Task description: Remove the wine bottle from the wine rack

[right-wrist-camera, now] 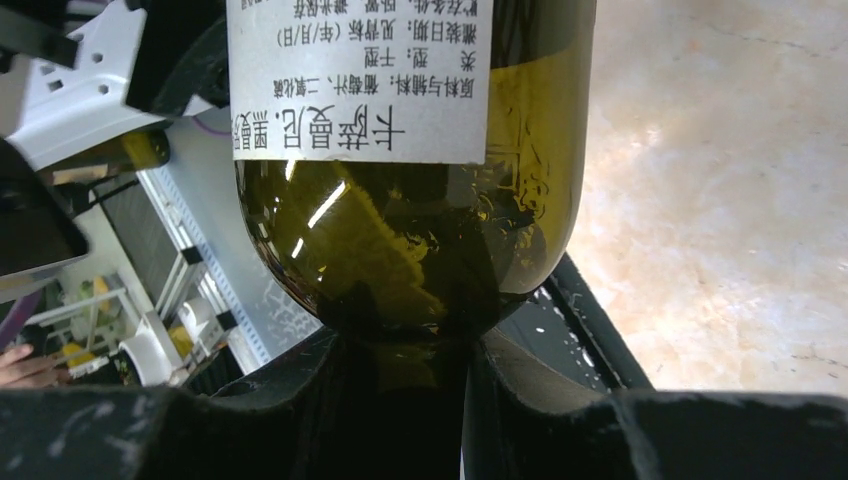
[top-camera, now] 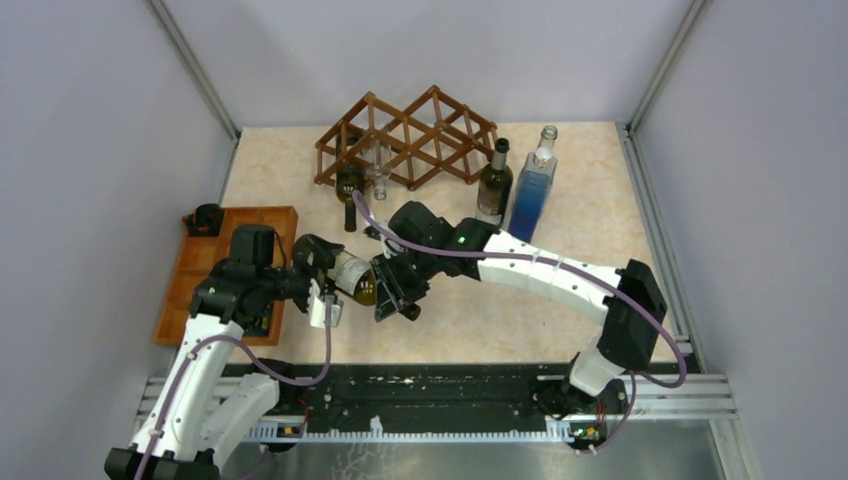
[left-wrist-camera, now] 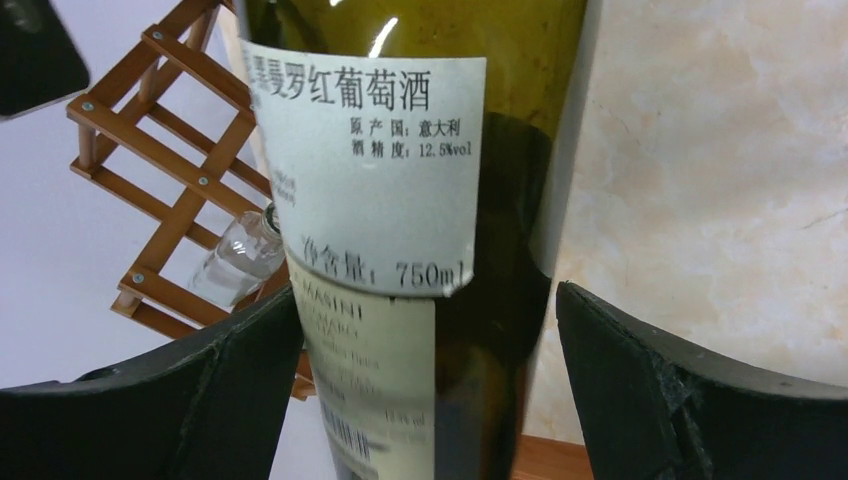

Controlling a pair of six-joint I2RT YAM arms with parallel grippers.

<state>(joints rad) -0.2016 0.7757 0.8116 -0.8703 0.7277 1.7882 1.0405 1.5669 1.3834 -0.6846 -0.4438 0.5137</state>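
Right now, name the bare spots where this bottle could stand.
Free: tabletop right of the blue bottle, out to the wall; also the strip between the held wine bottle and the near edge. Crowded: in front of the wine rack, and left by the tray.

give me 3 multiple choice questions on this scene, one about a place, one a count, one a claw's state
1. Relative to the wine rack, where is the labelled wine bottle?
A) in a cell
B) out in front, between the two arms
C) standing on top

2. How many bottles stand upright just right of the rack?
A) one
B) two
C) four

3. The left claw is:
A) open, a finger on each side of the bottle's body
B) shut on the neck
C) shut on nothing

Answers:
1 B, the right claw grips its neck, clear of the rack.
2 B, a dark bottle and a blue bottle.
3 A, its fingers stand wide with the body between them.
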